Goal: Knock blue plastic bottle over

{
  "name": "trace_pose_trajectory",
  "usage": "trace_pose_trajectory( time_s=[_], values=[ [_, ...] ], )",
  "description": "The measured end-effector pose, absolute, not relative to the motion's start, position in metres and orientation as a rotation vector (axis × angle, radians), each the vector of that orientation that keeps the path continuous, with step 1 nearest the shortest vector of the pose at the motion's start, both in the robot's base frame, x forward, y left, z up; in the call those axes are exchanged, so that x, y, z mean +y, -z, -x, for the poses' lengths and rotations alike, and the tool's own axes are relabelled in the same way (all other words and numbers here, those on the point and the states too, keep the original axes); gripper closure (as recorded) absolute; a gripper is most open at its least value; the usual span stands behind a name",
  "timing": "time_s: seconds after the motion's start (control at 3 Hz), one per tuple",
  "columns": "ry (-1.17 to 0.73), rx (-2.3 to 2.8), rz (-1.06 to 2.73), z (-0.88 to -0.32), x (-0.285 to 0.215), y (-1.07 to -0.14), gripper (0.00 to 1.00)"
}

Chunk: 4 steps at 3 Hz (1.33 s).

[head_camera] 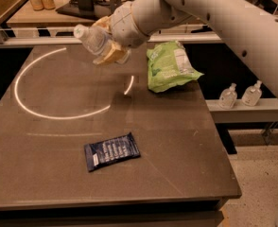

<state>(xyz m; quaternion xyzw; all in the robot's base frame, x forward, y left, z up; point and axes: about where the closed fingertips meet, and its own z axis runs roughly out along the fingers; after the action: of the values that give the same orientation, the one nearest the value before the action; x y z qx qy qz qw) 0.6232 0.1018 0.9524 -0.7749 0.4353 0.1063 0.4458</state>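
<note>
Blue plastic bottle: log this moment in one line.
gripper shut on blue plastic bottle | bottle tilted, above table far side | green bag beside it | dark blue packet near front

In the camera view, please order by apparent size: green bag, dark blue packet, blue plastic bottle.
green bag
dark blue packet
blue plastic bottle, unsure: it is farther off and partly hidden by the tool gripping it above the far side of the table
</note>
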Motion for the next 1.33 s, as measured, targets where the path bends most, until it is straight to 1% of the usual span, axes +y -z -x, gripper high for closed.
trace_pose_trajectory(
  time_s=[0.33,0.67,1.0,1.33],
  values=[
    [-0.222,1.082,2.194,-0.600,0.096,-0.918,1.00],
    [-0.102,1.106,2.388,-0.578,0.080,-0.896,1.00],
    [0.049,1.099,2.484,-0.565,0.078,-0.884,1.00],
    [0.083,1.118,2.544,-0.554,0.074,-0.870,0.88]
  ],
)
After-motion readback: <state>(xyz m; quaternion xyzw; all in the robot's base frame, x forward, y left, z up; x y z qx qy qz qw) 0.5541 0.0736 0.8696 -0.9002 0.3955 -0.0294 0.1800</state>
